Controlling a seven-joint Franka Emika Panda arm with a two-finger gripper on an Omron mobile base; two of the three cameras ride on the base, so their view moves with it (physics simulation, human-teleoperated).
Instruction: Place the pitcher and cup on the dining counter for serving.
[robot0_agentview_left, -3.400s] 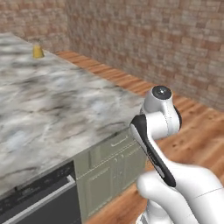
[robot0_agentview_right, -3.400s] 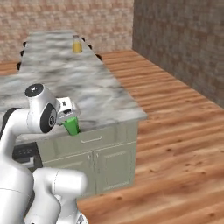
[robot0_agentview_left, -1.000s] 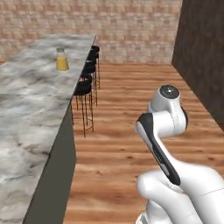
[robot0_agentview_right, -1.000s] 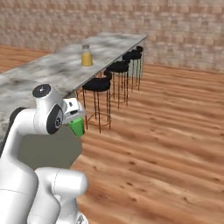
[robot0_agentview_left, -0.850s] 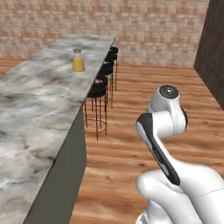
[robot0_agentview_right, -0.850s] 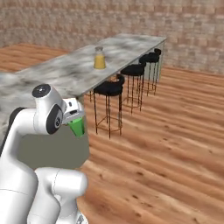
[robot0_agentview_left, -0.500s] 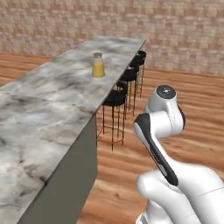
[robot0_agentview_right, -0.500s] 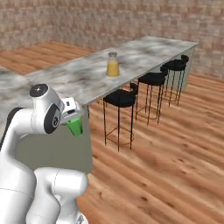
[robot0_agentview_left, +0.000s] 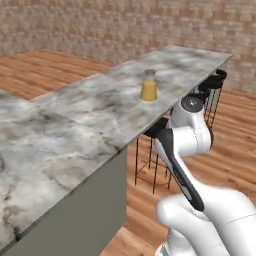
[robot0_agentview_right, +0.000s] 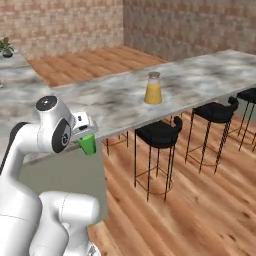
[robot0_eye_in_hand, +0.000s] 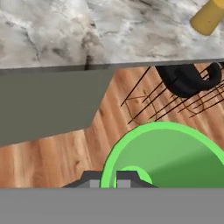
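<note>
1. Nearest, lower left of the right base view: the gripper (robot0_agentview_right: 88, 136) is clamped on the cup (robot0_agentview_right: 89, 145). In the hand view its green rim (robot0_eye_in_hand: 166, 158) sits lower right.
2. We judge the cup light, rigid and smooth; a hold on the rim could slip.
3. Mid-frame: the dining counter (robot0_agentview_right: 200, 75) with stools (robot0_agentview_right: 158, 133) beneath.
4. Farther, upper centre: the pitcher (robot0_agentview_right: 153, 89) stands on the counter, likely heavier; take it round the body.
</note>
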